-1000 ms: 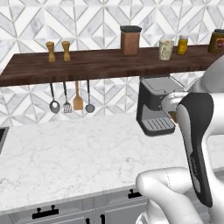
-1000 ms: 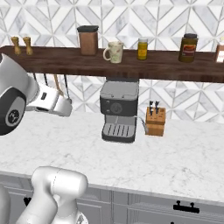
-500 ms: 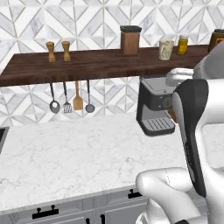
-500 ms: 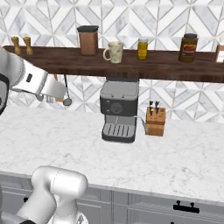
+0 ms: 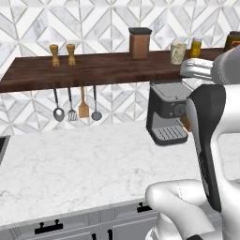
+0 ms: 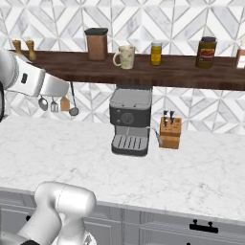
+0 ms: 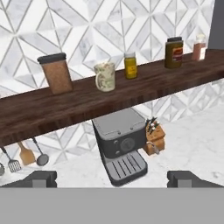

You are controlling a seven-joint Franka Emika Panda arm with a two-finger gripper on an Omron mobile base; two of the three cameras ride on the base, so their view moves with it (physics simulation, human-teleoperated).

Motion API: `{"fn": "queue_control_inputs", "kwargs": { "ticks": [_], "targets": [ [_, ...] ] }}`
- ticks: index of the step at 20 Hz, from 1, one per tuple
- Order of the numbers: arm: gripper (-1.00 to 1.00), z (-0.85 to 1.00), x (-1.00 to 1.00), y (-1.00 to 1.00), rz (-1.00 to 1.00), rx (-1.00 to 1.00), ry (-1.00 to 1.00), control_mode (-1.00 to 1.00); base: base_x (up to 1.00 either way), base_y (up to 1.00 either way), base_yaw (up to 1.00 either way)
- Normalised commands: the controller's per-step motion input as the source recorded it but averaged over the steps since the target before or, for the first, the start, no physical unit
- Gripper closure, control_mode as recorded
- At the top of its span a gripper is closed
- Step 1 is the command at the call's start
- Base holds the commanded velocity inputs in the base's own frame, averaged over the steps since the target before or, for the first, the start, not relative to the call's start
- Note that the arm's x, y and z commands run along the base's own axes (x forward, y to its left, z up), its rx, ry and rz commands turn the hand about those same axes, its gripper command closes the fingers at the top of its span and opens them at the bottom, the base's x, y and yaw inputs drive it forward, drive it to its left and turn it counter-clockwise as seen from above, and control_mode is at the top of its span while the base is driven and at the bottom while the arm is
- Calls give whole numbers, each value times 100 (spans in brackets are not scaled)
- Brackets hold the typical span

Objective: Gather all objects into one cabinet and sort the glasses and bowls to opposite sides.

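Claw [image 7: 112,178] raised, empty, facing floral cup [image 7: 105,76]

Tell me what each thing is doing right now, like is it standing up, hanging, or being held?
Floral cup: upright on the wooden shelf, handle to its left, not held.
Brown canister: upright, lid on.
Yellow jar: upright, lid on.
Dark jar: upright, lid on.
Utensils: hanging under the shelf.
Coffee machine: standing on the counter, tray bare.
Knife block: knives in it.
Gripper: jaws wide apart, holding nothing.

Cream floral cup [image 6: 125,56] [image 5: 178,53] [image 7: 105,76] upright on wooden shelf; between brown canister, yellow jar
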Motion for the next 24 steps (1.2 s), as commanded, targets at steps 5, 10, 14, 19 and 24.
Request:
{"fn": "queue_control_inputs", "kwargs": {
  "ticks": [5,10,14,19,24],
  "targets": [
    [-100,1,34,10,-1,-1,-22,-100,0,0,0],
    [-100,0,53,1,-3,0,-13,-100,0,0,0],
    [-100,5,67,0,-5,0,-6,-100,0,0,0],
    [-100,20,69,0,-10,0,1,-100,0,0,0],
    [-100,21,58,0,-9,0,9,-100,0,0,0]
  ]
}}
